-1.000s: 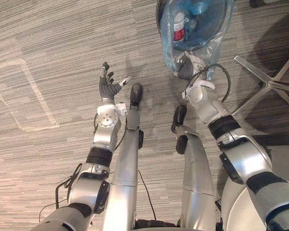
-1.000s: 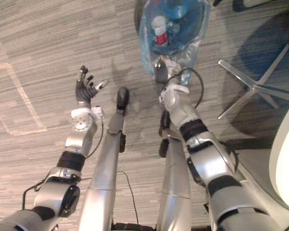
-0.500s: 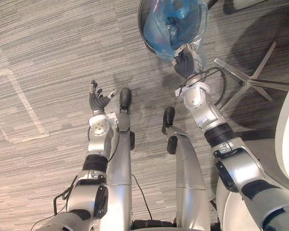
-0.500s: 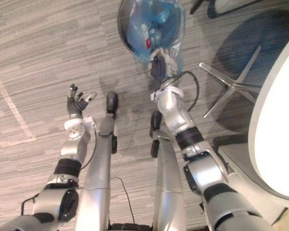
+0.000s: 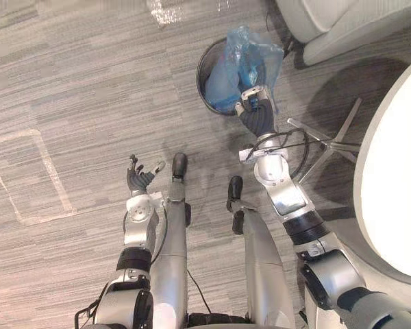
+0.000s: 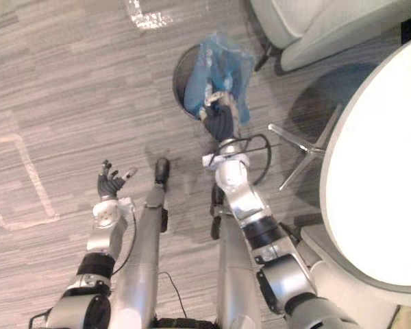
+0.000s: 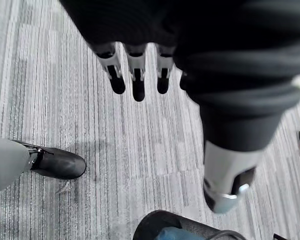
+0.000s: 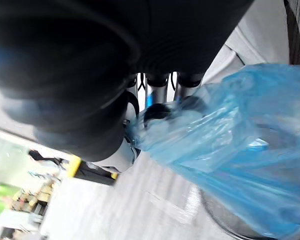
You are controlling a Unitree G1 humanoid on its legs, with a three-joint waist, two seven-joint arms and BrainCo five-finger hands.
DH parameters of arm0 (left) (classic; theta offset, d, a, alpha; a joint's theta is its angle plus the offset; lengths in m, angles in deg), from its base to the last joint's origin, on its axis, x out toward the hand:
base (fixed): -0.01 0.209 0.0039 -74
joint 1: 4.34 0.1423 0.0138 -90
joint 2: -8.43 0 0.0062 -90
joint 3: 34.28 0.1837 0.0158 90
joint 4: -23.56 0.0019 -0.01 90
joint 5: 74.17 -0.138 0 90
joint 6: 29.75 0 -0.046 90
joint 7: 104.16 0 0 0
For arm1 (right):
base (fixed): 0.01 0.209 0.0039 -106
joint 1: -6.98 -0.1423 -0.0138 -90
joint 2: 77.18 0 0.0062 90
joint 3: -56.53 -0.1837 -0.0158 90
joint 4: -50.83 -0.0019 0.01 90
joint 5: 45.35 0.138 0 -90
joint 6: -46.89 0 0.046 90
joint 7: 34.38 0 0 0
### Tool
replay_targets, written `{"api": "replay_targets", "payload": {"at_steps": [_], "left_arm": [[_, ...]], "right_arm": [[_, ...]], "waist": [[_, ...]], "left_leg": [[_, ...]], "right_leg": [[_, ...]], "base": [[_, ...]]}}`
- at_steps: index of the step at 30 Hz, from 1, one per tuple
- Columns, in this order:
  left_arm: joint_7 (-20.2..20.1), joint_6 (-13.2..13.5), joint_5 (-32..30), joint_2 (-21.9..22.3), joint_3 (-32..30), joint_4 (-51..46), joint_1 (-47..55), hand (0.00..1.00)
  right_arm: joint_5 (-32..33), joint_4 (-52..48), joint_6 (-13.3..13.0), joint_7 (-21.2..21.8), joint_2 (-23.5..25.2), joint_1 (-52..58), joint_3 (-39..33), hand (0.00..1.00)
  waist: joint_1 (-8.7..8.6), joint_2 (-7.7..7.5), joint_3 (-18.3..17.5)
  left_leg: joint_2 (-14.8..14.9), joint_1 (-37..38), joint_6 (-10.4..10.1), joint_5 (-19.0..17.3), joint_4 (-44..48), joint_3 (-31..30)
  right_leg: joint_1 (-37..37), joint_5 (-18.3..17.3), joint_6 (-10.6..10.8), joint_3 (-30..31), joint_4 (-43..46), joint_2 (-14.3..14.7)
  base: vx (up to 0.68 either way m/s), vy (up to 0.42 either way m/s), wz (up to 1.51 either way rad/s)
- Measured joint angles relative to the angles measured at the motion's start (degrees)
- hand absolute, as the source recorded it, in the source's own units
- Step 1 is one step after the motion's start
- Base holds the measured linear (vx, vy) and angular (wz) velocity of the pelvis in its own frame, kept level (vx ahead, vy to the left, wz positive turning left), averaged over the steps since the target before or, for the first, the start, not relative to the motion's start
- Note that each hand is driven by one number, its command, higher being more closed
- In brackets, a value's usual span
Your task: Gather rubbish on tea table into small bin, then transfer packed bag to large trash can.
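A: Where to find the rubbish bag?

B: At the right hand (image 5: 258,118), arm stretched forward, away from the body. Blue bag (image 5: 236,65) bunched at the neck, with fingers (image 8: 157,90) and thumb curled tight round the gathered plastic, seen close up in the right wrist view. Body of the bag over the mouth of a dark round bin (image 5: 202,68) on the carpet (image 5: 75,82), lower part seemingly inside. Impossible to say whether resting on the bottom or hanging free.

A: How to do this step well?

B: Judging by the task, either a lift out or a drop in; no telling which bin this is. Either way, pinch the neck shut to prevent spills. Move the wrist straight up or straight down over the centre of the opening. Avoid dragging the thin plastic across the rim. Mind the silver table base (image 5: 332,142) just beside the right forearm, and the white round table (image 5: 397,192) further right. No release before full support from below.

A: And the other arm?

B: Left hand (image 5: 138,179) low and near the body, well apart from the bin, fingers apart and relaxed, holding nothing. Best left idle, or brought across to steady the rim. Also worth noting: the robot's own dark foot (image 7: 60,164) on the carpet, near the bin.
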Motion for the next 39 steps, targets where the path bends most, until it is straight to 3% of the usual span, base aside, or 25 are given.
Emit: {"api": "replay_targets", "payload": {"at_steps": [10, 14, 22, 30, 39], "left_arm": [[-2.3, -0.22, -1.08, 0.95, 6.14, 0.2, 8.17, 0.0], [-3.69, -0.25, -1.19, 0.79, 8.9, 3.28, 14.36, 0.0], [-6.29, -0.23, -3.33, -1.49, 12.61, 3.21, 24.15, 0.0], [-8.45, -0.25, -3.39, -3.51, 16.86, -6.09, 28.98, 0.0], [-9.69, 1.46, -4.52, -5.97, 22.31, -18.96, 27.09, 0.0]], "right_arm": [[3.87, -5.35, -1.15, 1.74, 0.03, 9.75, 0.08, 1.0], [4.48, -6.61, -2.21, 3.76, 0.03, 15.81, 0.2, 1.0], [6.2, -7.46, -4.43, 9.03, 0.21, 23.01, -0.25, 1.0], [9.12, -7.57, -5.43, 12.48, -0.08, 25.27, -0.97, 1.0], [20.35, -13.34, -6.93, 16.63, -3.46, 25.75, -2.18, 1.0]], "waist": [[0.55, -0.41, -0.95], [0.26, -0.49, -7.28], [-0.74, -2.11, -15.93], [-2.03, -2.1, -20.03], [-2.71, -1.25, -22.31]], "left_leg": [[0.01, 15.51, 0.28, 0.98, -8.08, -0.11], [0.2, 20.78, 0.39, 1.77, -13.45, -0.18], [0.21, 32.18, 0.52, 2.16, -20.81, 0.08], [0.23, 37.3, 0.72, 2.62, -24.4, 0.08], [0.2, 38.68, 0.74, 2.57, -24.41, 0.4]], "right_leg": [[15.02, 0.08, -0.1, -0.21, -7.26, 0.11], [20.55, 1.47, -0.08, 0.11, -13.38, 0.76], [32.97, 3.62, 0.14, 0.73, -23.6, 0.82], [37.48, 3.78, 0.23, 1.02, -26.26, 0.76], [38.66, 4.16, 0.26, 2.29, -27.05, 0.73]], "base": [[0.08, -0.028, 0.01], [0.1, 0.0, -0.04], [0.11, 0.007, -0.03], [0.04, -0.004, -0.01], [0.01, -0.005, -0.06]]}}
